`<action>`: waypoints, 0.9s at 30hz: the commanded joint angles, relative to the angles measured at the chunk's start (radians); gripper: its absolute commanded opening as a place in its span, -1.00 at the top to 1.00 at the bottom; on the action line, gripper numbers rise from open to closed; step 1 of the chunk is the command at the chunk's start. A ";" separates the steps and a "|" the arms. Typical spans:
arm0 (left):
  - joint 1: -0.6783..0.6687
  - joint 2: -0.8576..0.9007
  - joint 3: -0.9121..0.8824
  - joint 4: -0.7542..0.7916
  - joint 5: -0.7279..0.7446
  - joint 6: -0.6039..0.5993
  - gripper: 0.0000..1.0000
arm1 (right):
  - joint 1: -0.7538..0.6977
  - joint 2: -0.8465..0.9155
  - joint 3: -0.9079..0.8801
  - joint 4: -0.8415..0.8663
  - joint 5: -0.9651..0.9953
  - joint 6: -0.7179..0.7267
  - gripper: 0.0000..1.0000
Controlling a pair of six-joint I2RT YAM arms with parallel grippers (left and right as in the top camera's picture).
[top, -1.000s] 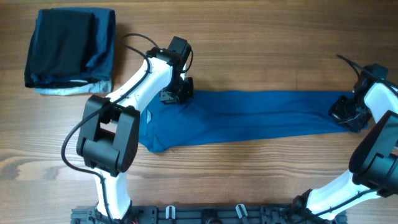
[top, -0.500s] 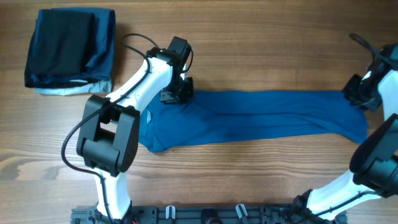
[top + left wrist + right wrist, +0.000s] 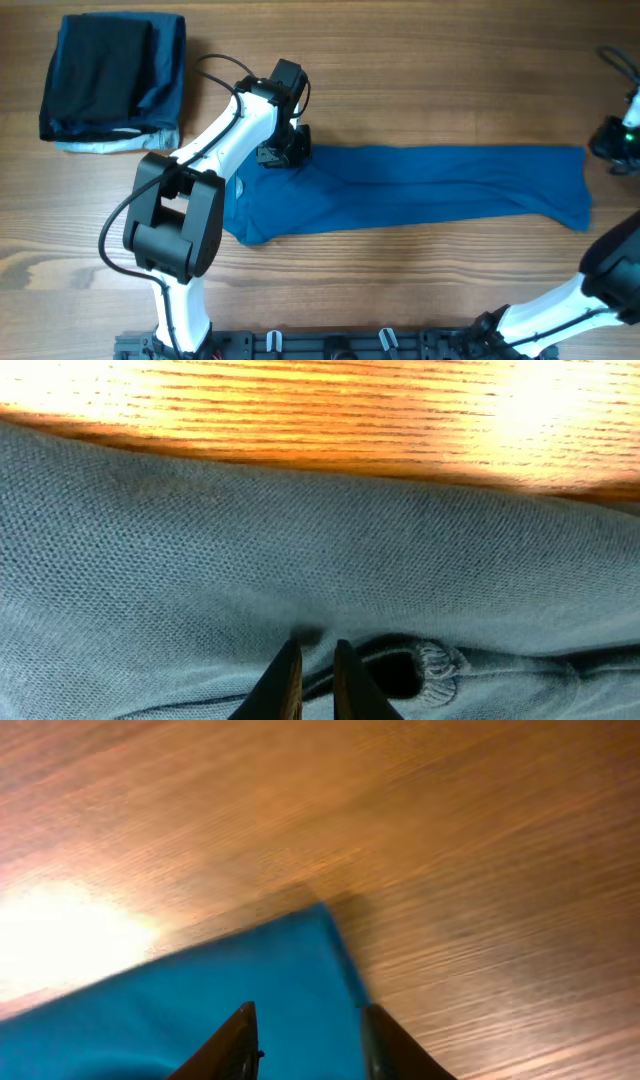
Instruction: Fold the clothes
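Note:
The clothes (image 3: pixel 420 190), a medium-blue shirt, lie stretched in a long band across the wooden table (image 3: pixel 430 70). My left gripper (image 3: pixel 285 152) sits on the band's upper left edge. In the left wrist view its jaws (image 3: pixel 317 650) stand almost together, pressed into the knit fabric (image 3: pixel 300 510) beside a stitched hole (image 3: pixel 415 665). My right gripper (image 3: pixel 622 142) hangs at the far right, just off the shirt's end. In the right wrist view it (image 3: pixel 310 1020) is open, nothing between its fingers, above the shirt's corner (image 3: pixel 200 1010).
A pile of folded dark navy garments (image 3: pixel 110 80) with a pale edge lies at the back left. The left arm (image 3: pixel 215 140) reaches across the shirt's left end. The arm bases (image 3: pixel 330 345) line the front edge.
My right gripper has opened, let go of the shirt's right end and drawn back to the right. The freed end now lies flat. The left arm has stayed put.

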 commanded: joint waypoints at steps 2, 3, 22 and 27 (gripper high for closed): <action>0.002 -0.001 -0.006 -0.003 -0.040 0.008 0.75 | -0.109 0.137 0.015 0.022 -0.322 -0.180 0.33; 0.002 -0.001 -0.006 -0.004 -0.040 0.009 0.74 | -0.114 0.161 0.015 0.031 -0.355 -0.200 0.33; 0.002 -0.001 -0.006 -0.007 -0.040 0.009 0.70 | -0.095 0.238 0.009 0.061 -0.351 -0.342 0.32; 0.002 -0.001 -0.006 -0.007 -0.047 0.009 0.70 | -0.094 0.238 0.008 0.051 -0.332 -0.316 0.33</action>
